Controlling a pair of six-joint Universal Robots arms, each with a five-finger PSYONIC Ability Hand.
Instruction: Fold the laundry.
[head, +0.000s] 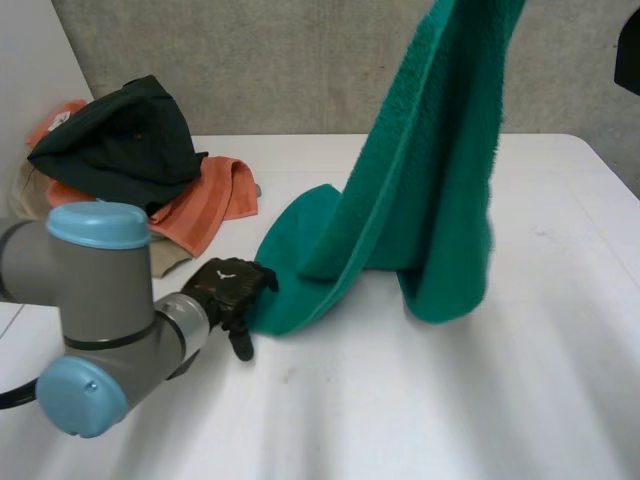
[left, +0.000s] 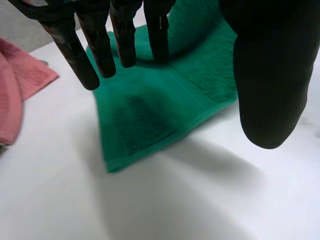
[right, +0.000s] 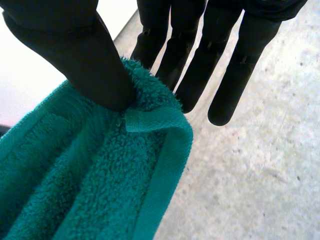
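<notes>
In the head view you see the green towel (head: 430, 180) hanging from the upper right of the frame. Its lower end lies on the white bench (head: 450, 400) at centre. Your left hand (head: 232, 288) sits lower left, at that end's edge. A dark garment (head: 120, 140) lies on an orange cloth (head: 205, 205) at upper left.

In the left wrist view, your left hand (left: 270, 75) hovers with straight fingers (left: 100, 45) spread from the thumb, gripping nothing. The towel (left: 150, 110) lies flat on the bench (left: 200, 200) under the fingertips.

In the right wrist view, your right hand (right: 85, 60) pinches the towel's (right: 100, 180) hemmed edge between thumb and fingers (right: 225, 75).
</notes>
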